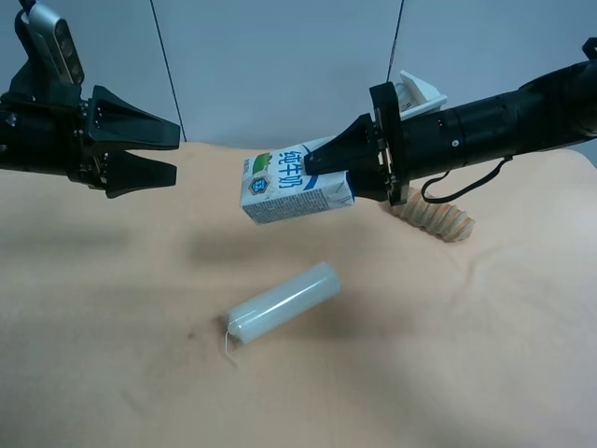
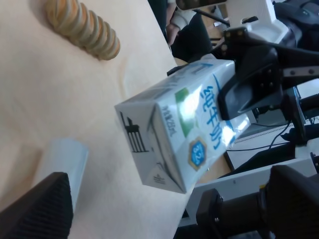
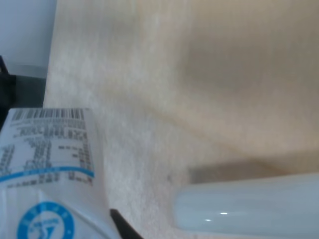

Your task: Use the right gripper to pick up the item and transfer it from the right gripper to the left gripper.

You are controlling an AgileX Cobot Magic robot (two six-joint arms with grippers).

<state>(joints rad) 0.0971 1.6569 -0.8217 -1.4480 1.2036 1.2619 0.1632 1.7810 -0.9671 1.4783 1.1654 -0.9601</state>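
Note:
The item [image 1: 280, 196], a small white milk carton with blue lettering, hangs tilted in the air above the table. My right gripper [image 1: 319, 166] is shut on its gable end, reaching in from the exterior high view's right. The right wrist view shows the carton's barcode side [image 3: 45, 164] close up, with a dark fingertip [image 3: 122, 226] beside it. My left gripper [image 1: 175, 154] hovers open and empty at that view's left, a clear gap away, its jaws pointing at the carton. In the left wrist view the carton [image 2: 174, 139] faces me beyond my open black fingers [image 2: 40, 211].
A pale green cylinder [image 1: 283, 301] lies on the peach tablecloth [image 1: 112, 336] below the carton, also in the right wrist view [image 3: 249, 209]. A ridged orange-brown roll [image 1: 434, 219] lies under the right arm, near the table's far edge.

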